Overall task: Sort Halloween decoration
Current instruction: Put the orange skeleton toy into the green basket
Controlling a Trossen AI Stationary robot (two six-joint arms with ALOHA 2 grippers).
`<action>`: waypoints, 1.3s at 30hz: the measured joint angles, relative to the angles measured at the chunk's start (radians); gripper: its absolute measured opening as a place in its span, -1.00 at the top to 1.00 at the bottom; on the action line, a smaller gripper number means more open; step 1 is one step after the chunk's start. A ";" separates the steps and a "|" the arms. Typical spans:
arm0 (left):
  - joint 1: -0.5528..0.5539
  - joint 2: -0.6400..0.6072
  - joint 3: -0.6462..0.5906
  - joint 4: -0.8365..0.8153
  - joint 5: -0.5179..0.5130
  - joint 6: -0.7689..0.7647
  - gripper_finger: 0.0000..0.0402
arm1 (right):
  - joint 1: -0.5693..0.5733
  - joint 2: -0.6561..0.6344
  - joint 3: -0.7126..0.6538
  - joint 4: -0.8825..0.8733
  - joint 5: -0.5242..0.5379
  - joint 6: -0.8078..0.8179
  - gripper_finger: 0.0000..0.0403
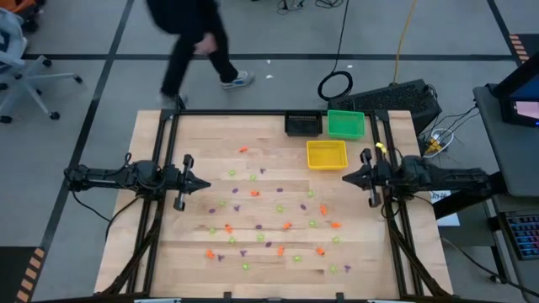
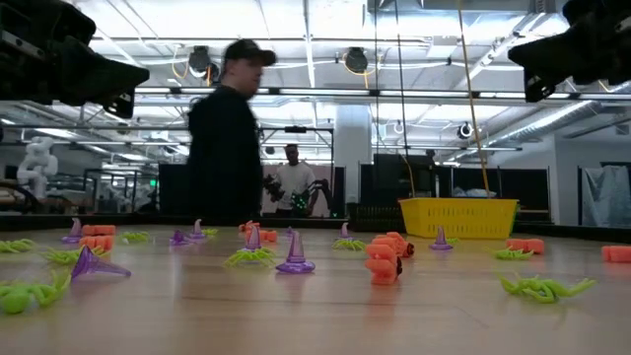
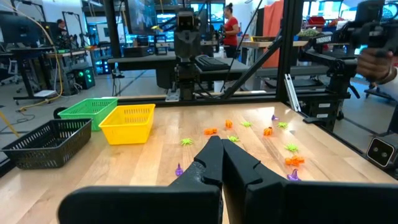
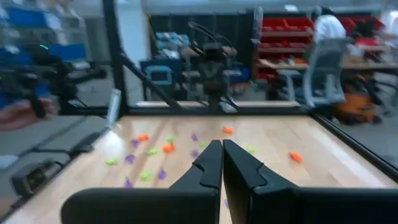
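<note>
You are looking at a start state: the left gripper (image 1: 205, 183) is hanging over the left edge of the worktop (image 1: 185, 252) with its fingers pressed together and holding nothing, and the right gripper (image 1: 347, 178) is mirroring it at the right edge, likewise pressed together and empty. The Halloween decoration (image 1: 278, 220) is lying scattered across the middle and near half of the worktop, between the two grippers: orange, purple and light-green trinkets, mostly apart from one another, none in any bin yet. The yellow bin (image 1: 327, 154), the green bin (image 1: 345, 124) and the black bin (image 1: 302, 124) are sitting together at the far edge, nearer the right arm. In the low view a purple witch hat (image 2: 295, 254) is standing upright and a green spider (image 2: 545, 287) is lying flat with thin legs spread. A person (image 1: 196, 42) is walking past beyond the far edge. Judging by looks, the pieces are going to be very light, probably slick plastic, prone to skidding or flipping when nudged; you are best pinching the hat by its cone and the spider across its body, not the legs.
</note>
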 joint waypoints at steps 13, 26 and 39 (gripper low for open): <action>0.000 0.000 0.000 0.000 0.000 0.000 1.00 | 0.000 0.216 0.333 -0.213 0.047 0.056 1.00; 0.000 0.000 0.000 0.000 0.000 0.000 1.00 | 0.000 0.459 0.556 -0.266 0.044 0.056 1.00; 0.000 0.000 0.000 0.003 -0.010 0.000 1.00 | 0.000 0.550 0.608 -0.342 0.044 0.056 1.00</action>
